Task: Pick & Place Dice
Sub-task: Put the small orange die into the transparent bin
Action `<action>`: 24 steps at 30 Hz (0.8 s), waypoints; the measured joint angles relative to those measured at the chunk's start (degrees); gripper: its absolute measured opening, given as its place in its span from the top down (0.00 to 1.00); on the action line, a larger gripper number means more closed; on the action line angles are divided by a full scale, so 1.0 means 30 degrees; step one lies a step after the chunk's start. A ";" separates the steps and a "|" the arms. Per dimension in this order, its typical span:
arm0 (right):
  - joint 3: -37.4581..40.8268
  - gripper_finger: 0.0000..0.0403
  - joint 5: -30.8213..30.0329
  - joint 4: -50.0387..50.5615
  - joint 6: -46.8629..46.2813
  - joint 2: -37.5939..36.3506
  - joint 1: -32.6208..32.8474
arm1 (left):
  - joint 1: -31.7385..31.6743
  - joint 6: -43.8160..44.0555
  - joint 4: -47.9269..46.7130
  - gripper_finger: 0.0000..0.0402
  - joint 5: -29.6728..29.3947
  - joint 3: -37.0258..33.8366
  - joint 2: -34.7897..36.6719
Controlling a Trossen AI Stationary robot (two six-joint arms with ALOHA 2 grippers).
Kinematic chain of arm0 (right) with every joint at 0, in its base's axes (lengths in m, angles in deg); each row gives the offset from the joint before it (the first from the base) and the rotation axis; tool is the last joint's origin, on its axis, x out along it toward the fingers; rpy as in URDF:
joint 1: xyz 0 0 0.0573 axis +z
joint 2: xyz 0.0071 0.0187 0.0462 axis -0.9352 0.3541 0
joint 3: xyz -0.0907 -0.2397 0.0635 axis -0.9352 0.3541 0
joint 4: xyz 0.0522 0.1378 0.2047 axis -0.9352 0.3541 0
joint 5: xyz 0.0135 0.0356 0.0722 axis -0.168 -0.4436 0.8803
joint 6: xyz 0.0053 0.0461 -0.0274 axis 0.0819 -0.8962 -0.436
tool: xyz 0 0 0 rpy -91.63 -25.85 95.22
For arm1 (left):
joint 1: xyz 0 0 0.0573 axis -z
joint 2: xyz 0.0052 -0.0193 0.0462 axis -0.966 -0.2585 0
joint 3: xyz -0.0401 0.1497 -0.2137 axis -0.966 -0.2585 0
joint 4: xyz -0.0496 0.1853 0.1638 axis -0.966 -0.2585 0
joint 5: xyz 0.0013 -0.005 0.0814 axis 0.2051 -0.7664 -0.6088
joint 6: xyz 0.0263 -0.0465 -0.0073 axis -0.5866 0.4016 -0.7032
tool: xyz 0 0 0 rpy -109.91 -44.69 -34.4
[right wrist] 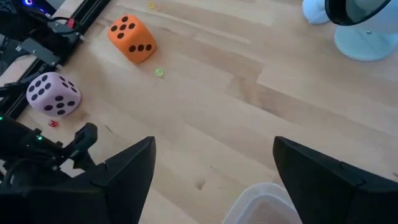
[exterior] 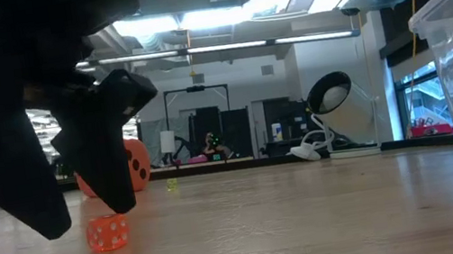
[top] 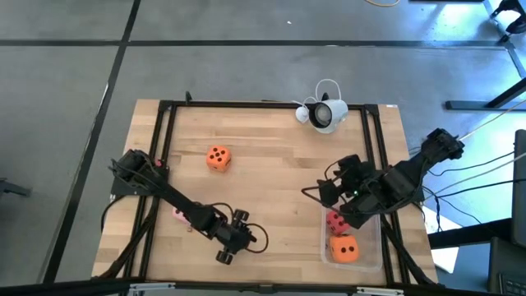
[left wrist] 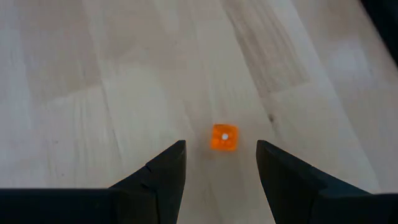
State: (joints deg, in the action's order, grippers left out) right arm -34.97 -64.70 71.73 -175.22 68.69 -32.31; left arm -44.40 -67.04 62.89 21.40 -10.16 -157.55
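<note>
A tiny clear-orange die (left wrist: pixel 224 137) rests on the wooden table (top: pixel 271 148) just beyond my left gripper's fingertips. My left gripper (left wrist: pixel 221 146) is open, slanting down, low over this die (exterior: pixel 108 233) without touching it. A large orange die (top: pixel 218 158) sits at the far left. A pale pink die (right wrist: pixel 53 93) sits beside my left arm, half hidden under it in the high view. A red die (top: pixel 334 221) and another orange die (top: pixel 344 249) lie in a clear bin (top: pixel 371 247). My right gripper (right wrist: pixel 214 146) hangs open and holds nothing, above the table by the bin's far end.
A white round lamp-like device (top: pixel 326 113) with a cord stands at the table's far edge. A black frame (top: pixel 164 131) runs along the table's sides. A tiny green bit (right wrist: pixel 159 73) and a tiny red bit (right wrist: pixel 53 123) lie on the wood. Bare wood lies mid-table.
</note>
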 joint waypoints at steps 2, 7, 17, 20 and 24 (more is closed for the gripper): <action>0.0000 0.20 -0.0005 -0.0207 0.0007 0.0066 0.0000 | -0.0050 -0.0053 0.0042 0.54 -0.0055 0.0000 0.0000; 0.0000 0.20 -0.0013 -0.0440 0.0080 0.0066 0.0000 | -0.0113 -0.0297 0.0106 0.54 0.0189 -0.0013 -0.0160; 0.0000 0.20 -0.0013 -0.0429 0.0138 0.0066 0.0000 | -0.0113 -0.0478 0.1024 0.54 0.0074 0.0007 -0.0855; 0.0000 0.20 -0.0016 -0.0465 0.0138 0.0066 0.0000 | -0.0115 -0.0361 0.1036 0.54 0.0057 0.0015 -0.0911; 0.0000 0.20 -0.0020 -0.0465 0.0138 0.0066 0.0000 | -0.0185 -0.0492 0.1037 0.58 0.0120 0.0015 -0.0925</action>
State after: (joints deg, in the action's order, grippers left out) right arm -34.97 -64.76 70.33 -174.80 68.89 -32.31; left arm -44.95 -68.52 66.01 21.76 -10.12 -160.33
